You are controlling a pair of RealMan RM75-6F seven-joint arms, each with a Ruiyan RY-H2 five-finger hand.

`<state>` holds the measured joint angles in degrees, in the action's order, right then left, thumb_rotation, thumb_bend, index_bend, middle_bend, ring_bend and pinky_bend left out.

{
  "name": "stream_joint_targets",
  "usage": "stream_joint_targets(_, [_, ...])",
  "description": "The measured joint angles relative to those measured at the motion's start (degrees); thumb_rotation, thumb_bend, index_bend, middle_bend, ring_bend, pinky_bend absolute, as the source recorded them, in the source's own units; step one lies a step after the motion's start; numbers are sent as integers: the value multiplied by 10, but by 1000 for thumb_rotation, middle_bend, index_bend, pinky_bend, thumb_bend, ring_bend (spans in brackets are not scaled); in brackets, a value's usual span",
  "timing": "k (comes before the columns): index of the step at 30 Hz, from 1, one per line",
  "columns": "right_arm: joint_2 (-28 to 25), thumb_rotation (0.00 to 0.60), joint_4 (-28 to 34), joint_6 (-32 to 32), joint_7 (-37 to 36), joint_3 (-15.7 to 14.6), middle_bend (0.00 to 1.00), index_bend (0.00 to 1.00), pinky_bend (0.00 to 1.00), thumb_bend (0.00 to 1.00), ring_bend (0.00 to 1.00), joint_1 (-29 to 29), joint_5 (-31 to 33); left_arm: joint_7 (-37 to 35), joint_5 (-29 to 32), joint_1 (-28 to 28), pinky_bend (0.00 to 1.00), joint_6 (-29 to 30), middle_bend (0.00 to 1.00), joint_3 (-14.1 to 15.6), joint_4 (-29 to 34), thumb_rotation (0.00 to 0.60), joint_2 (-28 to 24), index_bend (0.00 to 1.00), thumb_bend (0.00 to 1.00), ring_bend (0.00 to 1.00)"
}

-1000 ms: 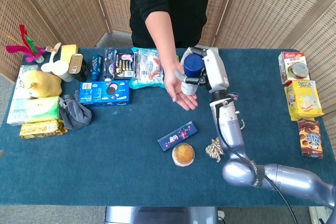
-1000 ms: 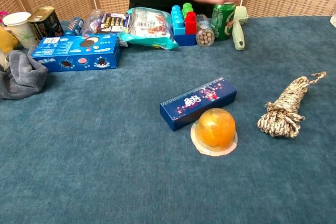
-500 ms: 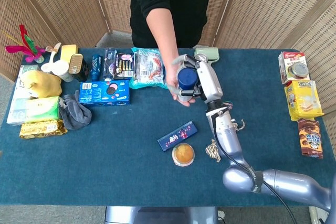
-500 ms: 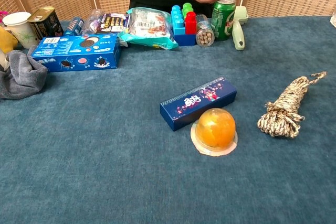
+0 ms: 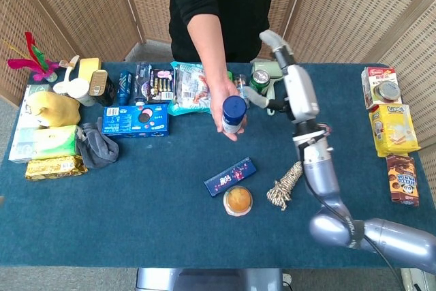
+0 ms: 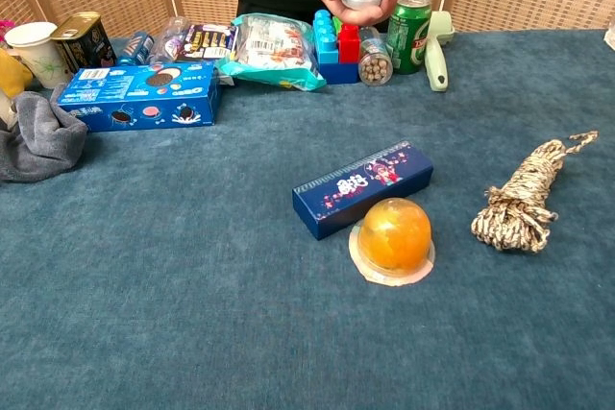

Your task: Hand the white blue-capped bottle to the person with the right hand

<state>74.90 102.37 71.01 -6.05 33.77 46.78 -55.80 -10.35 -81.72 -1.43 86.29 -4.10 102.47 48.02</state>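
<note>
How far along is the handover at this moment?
Done: the bottle sits upright in the person's hand, and the right hand is off it, fingers apart and empty. In hand: nothing. Left: at most pulling the right arm back. The left hand is not in view.

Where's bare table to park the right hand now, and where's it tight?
Bare cloth right of the rope bundle, up to the cartons at the right edge. The near strip in front of the long blue box and orange jelly cup is bare too. Tight along the back row, from the green can leftward past the cookie box.
</note>
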Motion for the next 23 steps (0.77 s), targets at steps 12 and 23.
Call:
stream_joint_targets(12, [-131, 177, -11, 38, -68, -76, 25, 51, 166, 0, 77, -146, -149, 12, -12, 1, 91, 6, 56, 4, 6, 600, 2, 54, 198, 75])
stream_joint_targets(23, [-199, 133, -86, 59, -90, -229, 71, 123, 125, 0, 79, -278, -255, 41, -30, 4, 91, 14, 56, 12, 12, 600, 10, 53, 199, 75])
